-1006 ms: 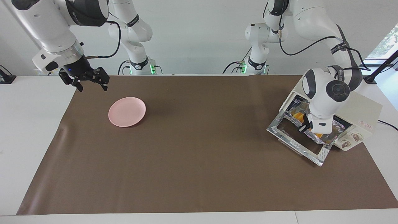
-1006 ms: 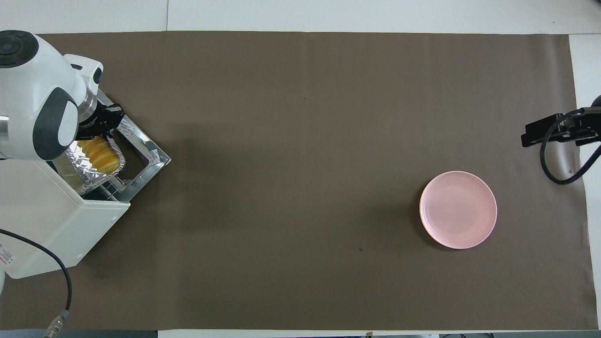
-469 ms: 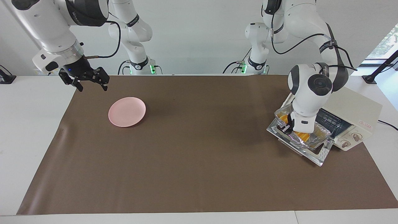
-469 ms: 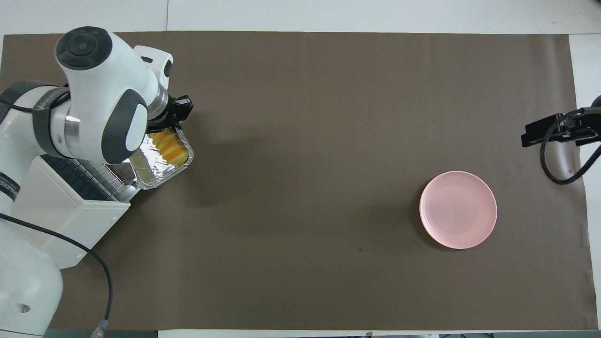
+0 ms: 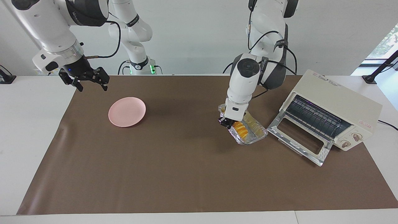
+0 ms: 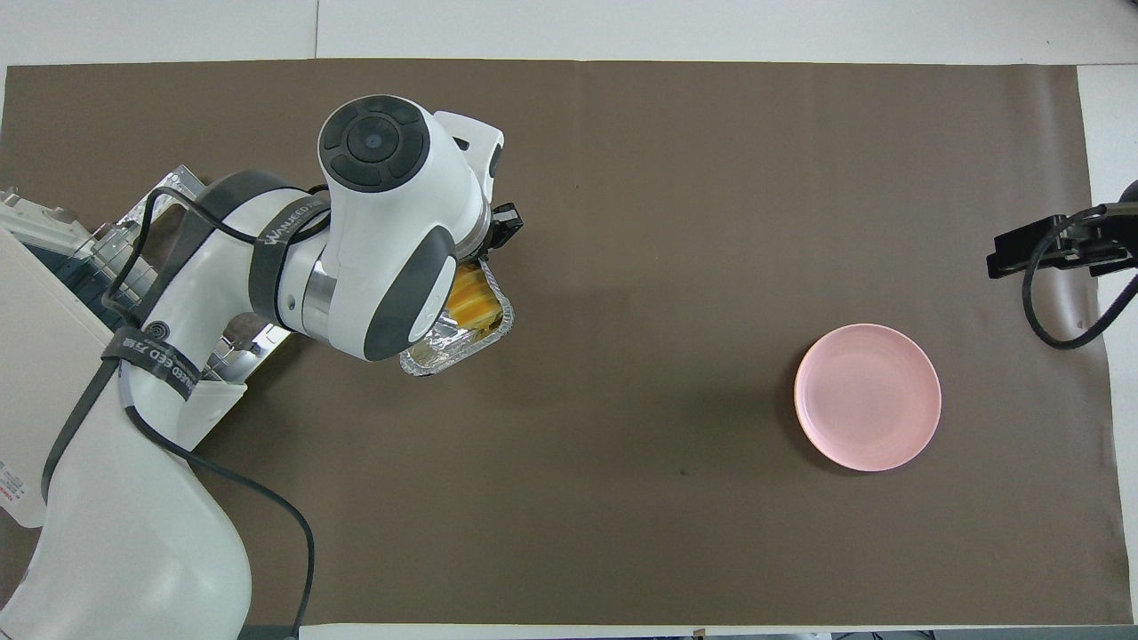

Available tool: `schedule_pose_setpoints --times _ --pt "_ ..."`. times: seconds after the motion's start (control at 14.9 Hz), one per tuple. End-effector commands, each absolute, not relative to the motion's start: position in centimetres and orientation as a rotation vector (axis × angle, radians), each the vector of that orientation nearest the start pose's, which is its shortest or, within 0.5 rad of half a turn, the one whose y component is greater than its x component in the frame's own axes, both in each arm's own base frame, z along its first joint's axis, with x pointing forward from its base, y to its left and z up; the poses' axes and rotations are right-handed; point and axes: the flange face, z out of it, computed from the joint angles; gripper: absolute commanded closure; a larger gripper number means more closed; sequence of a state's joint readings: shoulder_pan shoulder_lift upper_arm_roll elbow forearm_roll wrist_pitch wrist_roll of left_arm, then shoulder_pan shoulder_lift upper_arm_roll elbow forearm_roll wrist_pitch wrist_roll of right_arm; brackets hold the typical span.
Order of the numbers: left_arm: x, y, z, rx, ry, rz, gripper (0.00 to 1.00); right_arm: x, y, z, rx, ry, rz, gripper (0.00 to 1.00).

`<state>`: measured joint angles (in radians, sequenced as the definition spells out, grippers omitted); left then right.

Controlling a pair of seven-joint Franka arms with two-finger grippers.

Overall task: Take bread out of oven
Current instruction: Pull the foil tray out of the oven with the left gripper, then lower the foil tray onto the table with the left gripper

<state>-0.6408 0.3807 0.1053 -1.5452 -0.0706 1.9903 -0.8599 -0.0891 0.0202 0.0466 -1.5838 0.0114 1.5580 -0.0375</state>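
Presently the left gripper (image 5: 226, 122) is clamped on the foil tray (image 5: 252, 134) rim, carrying the bread (image 5: 240, 129) over mid-mat, clear of the oven (image 5: 334, 102). Risk: thin foil buckling, spilling the loaf. Right gripper (image 5: 90, 84) waits, jaws apart, near the table's corner.

A white surface (image 5: 31, 124) carries a wide brown mat (image 5: 186, 171). A plain white wall (image 5: 192, 31) fills the upper frame, with a bright window (image 5: 384, 43) at the upper right edge.
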Motion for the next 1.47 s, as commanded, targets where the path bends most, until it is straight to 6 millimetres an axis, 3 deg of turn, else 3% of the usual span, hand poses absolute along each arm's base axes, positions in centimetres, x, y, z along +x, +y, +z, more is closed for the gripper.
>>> schedule_pose_setpoints --times 0.0,0.13,0.27,0.4,0.47,0.67,0.8,0.94,1.27,1.41 --pt "57.3 -39.2 45.1 -3.211 -0.325 -0.130 1.00 54.8 -2.9 60.8 -3.141 -0.010 0.084 0.00" --pt "54.6 -42.8 44.0 -3.239 -0.015 -0.178 1.00 54.8 -2.9 60.8 -3.141 -0.010 0.087 0.00" --pt "52.7 -44.7 42.8 -3.201 0.107 -0.228 1.00 54.8 -2.6 60.8 -3.141 -0.019 0.087 0.00" --pt "49.2 -48.1 41.3 -3.141 0.252 -0.214 1.00 54.9 -2.5 60.8 -3.141 -0.022 0.085 0.00" --pt "48.4 -48.5 40.6 -3.131 0.277 -0.192 1.00 54.9 -2.6 60.8 -3.141 -0.015 0.085 0.00" --pt "47.3 -49.4 39.7 -3.117 0.252 -0.149 1.00 54.8 -3.0 60.8 -3.141 -0.005 0.085 0.00" --pt "47.9 -50.3 37.4 -3.119 0.059 -0.143 1.00 55.0 -3.0 60.9 -3.142 -0.002 0.073 0.00" --pt "47.2 -51.9 35.5 -3.069 0.093 -0.089 1.00 55.0 -3.0 61.0 -3.142 0.002 0.065 0.00" --pt "46.4 -52.8 35.0 -3.072 0.113 -0.095 1.00 55.1 -3.7 60.9 -3.142 0.026 0.056 0.00" --pt "44.4 -54.5 33.5 -3.047 0.161 -0.087 1.00 55.1 -3.8 61.0 -3.143 0.029 0.041 0.00"
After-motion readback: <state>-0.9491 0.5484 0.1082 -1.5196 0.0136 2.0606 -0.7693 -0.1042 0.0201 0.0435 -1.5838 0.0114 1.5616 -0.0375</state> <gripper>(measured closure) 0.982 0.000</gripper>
